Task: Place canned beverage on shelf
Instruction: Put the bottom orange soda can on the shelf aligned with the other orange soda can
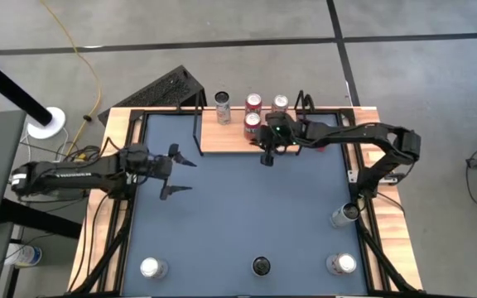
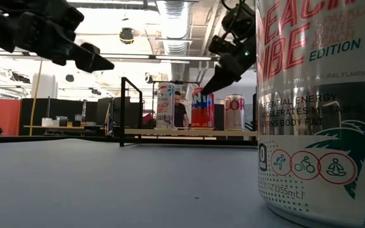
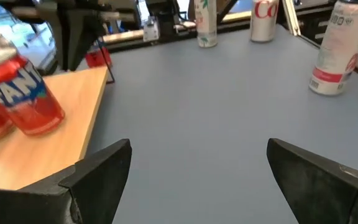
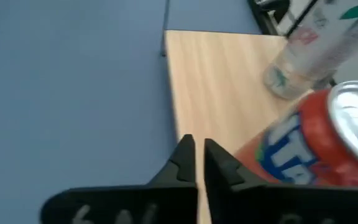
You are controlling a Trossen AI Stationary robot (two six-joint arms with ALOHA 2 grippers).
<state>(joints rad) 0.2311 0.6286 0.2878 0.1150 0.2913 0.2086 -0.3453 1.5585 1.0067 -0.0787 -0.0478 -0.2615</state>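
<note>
Now, right pincer (image 1: 266, 157) hangs over the shelf's (image 1: 222, 141) front edge, fingers (image 4: 188, 163) pressed nearly together w/ nothing between them, just beside a red Fanta can (image 1: 252, 124) standing on the light-wood board. Behind it on the shelf: another red can (image 1: 253, 103), a Coke can (image 1: 281, 103) and a slim white can (image 1: 222, 107), all upright along the back. Left pincer (image 1: 175, 172) waits above the blue desk (image 1: 238, 215), well apart from the shelf on its left side, fingers (image 3: 98, 174) spread wide, empty. Other cans stand on the desk: one near the right rail (image 1: 343, 215), three along the near edge, at bottom-left (image 1: 150, 267), mid (image 1: 260, 266) and bottom-right (image 1: 340, 264). A person (image 2: 180, 109) shows far off in the low view, behind the shelf.
</note>
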